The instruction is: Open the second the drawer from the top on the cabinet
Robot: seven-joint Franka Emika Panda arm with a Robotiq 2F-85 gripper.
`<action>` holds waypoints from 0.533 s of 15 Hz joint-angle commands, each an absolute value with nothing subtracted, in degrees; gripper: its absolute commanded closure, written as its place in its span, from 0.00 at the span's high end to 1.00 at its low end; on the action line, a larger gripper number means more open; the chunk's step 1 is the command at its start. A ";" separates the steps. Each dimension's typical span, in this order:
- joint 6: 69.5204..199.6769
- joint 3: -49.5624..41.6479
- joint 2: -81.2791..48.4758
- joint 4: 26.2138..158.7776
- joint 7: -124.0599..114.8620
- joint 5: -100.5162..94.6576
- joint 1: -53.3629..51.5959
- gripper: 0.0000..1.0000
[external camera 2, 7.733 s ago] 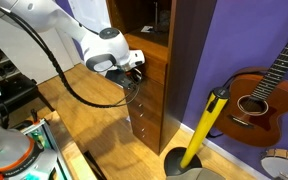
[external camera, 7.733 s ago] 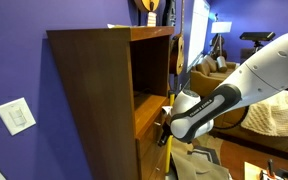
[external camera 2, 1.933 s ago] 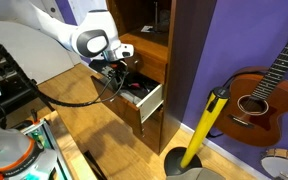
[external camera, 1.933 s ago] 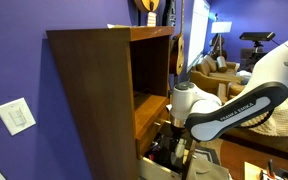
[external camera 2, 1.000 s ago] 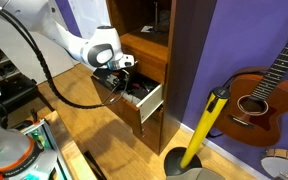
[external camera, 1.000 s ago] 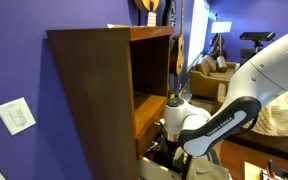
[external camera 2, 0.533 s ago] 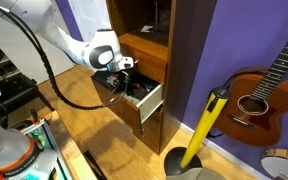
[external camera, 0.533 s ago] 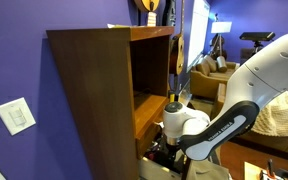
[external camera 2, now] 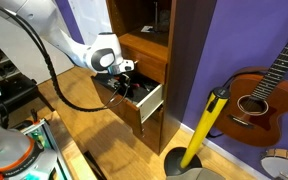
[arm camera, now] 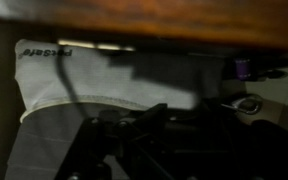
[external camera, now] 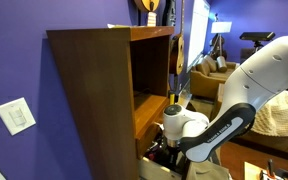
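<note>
Orange-brown drawer point(external camera 2: 150, 103) juts open from the cabinet point(external camera 2: 182, 60).

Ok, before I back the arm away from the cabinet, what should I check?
1. Drawer out: ok. The drawer stands pulled out of the cabinet, with its contents showing.
2. Right drawer: ok. One shut front shows above it.
3. End effector released: cannot tell. No view shows whether the jaws are open or shut.
4. End effector clear of the contents: cannot tell. It sits low over the open box, and the wrist view is dark and crowded.
5. Retreat side: ok. The guitar and the yellow pole stand past the cabinet's far side, away from the arm.
</note>
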State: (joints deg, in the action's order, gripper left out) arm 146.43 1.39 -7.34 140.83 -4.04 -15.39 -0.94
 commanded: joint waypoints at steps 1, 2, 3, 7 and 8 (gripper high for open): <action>146.59 0.41 -9.54 139.69 -5.16 -16.59 -1.67 0.14; 146.62 0.44 -9.54 139.61 -5.02 -16.42 -1.66 0.05; 146.55 0.47 -9.46 139.52 -4.96 -16.33 -1.71 0.00; 146.42 0.59 -8.06 139.45 -4.76 -15.59 -1.80 0.01; 146.24 0.58 -7.54 139.39 -4.92 -15.63 -1.83 0.01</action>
